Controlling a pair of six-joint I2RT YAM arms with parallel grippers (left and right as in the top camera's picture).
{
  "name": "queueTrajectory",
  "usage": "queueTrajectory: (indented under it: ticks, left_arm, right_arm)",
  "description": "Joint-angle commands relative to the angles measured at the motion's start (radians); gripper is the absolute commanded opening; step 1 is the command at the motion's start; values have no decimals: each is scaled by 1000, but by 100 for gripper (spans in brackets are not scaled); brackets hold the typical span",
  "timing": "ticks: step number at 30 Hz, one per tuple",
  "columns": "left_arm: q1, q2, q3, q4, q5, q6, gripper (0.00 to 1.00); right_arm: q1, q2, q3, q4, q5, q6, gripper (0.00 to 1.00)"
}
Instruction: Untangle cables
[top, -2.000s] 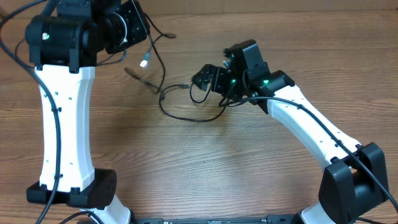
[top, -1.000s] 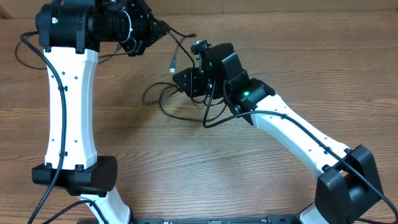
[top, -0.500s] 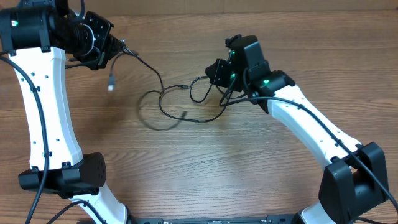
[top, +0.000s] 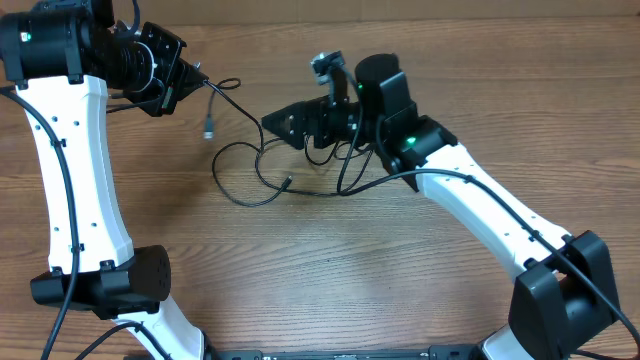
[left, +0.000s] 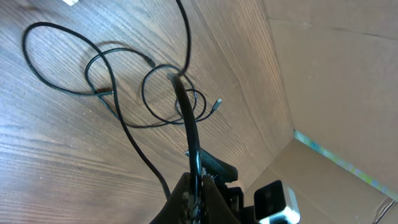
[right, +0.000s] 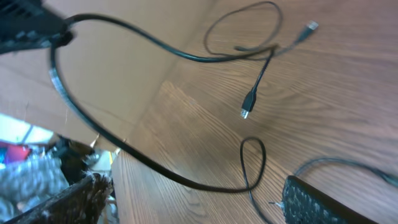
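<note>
Thin black cables, loosely looped

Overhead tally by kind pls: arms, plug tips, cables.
Robot arms: 2 (left arm, right arm)
Plug tips showing: 2 (silvery plug, dark plug)
Thin cables: tangled, strands cannot be counted
Total counted: 4

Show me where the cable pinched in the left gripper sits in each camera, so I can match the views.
Overhead: upper left; the cable leaves the left gripper and ends in a silvery plug below and to the right of it.
Left wrist: centre, running up from the fingers at the bottom edge.
Right wrist: arcs from the top-left corner toward the middle.
Shared landmark: the left gripper, shut on the cable: bottom centre in left wrist, dark shape top left in right wrist.
</note>
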Motion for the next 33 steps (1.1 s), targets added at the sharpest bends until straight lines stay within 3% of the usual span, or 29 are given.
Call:
queueTrajectory:
  ticks: [1, 5, 8, 16, 17, 18, 24, 27, 30, 33]
  left_arm:
    - [-5, -3, 6, -1, 40, -25, 4]
    - [-5, -3, 6, 18, 62, -33, 4]
    - [-5, -3, 6, 11, 72, -32, 4]
    - [-4, -3, 6, 13, 240, -32, 4]
    - [-4, -3, 6, 14, 240, -32, 4]
    - [-4, -3, 6, 17, 240, -32, 4]
    - [16, -3, 6, 20, 236, -32, 4]
    - [33, -3, 6, 19, 216, -32, 4]
    - [45, -3, 6, 20, 141, -32, 7]
    - [44, -3, 6, 20, 22, -32, 15]
  right_arm:
    - [42, -2, 2, 14, 37, -89, 88]
    - [92, -2, 2, -7, 165, -125, 86]
    - [106, -2, 2, -13, 249, -125, 75]
    - [111, -2, 2, 14, 251, -128, 56]
    - [111, -2, 2, 14, 251, -128, 49]
    - [111, -2, 2, 13, 251, -127, 36]
    - [110, -2, 2, 13, 247, -93, 22]
    - [110, -2, 2, 13, 246, -48, 4]
    - [110, -3, 3, 16, 203, -10, 4]
    - [110, -10, 5, 34, 123, 13, 4]
